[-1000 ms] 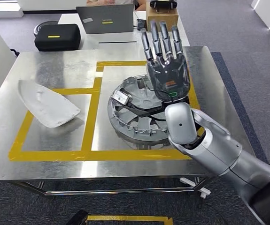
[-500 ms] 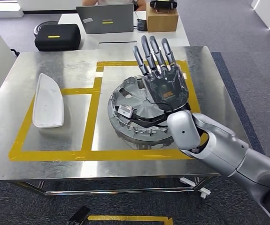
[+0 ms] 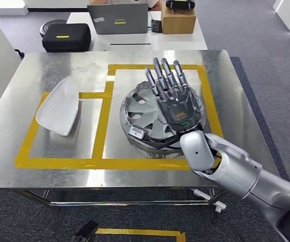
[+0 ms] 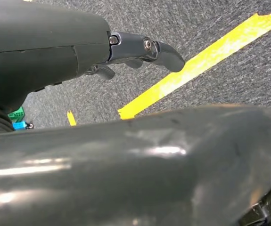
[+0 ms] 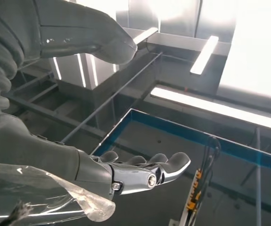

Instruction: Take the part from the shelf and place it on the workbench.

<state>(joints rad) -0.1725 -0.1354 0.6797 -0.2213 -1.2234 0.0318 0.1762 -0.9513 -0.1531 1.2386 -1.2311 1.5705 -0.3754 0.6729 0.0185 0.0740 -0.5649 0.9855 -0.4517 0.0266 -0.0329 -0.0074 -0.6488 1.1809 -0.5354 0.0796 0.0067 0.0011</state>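
1. Since earlier, our right hand (image 3: 175, 98) has sunk, spread flat, palm up, holding nothing.
2. We see the round part (image 3: 156, 118) lying on the surface (image 3: 234, 101), near its right edge.
3. Withdrawing carelessly, we might drag it.

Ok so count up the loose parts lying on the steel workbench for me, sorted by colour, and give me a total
Grey round disc-shaped part: 1
White curved shell part: 1
Total: 2, the grey one lying inside the yellow tape outlines on the workbench, the white one only partly.
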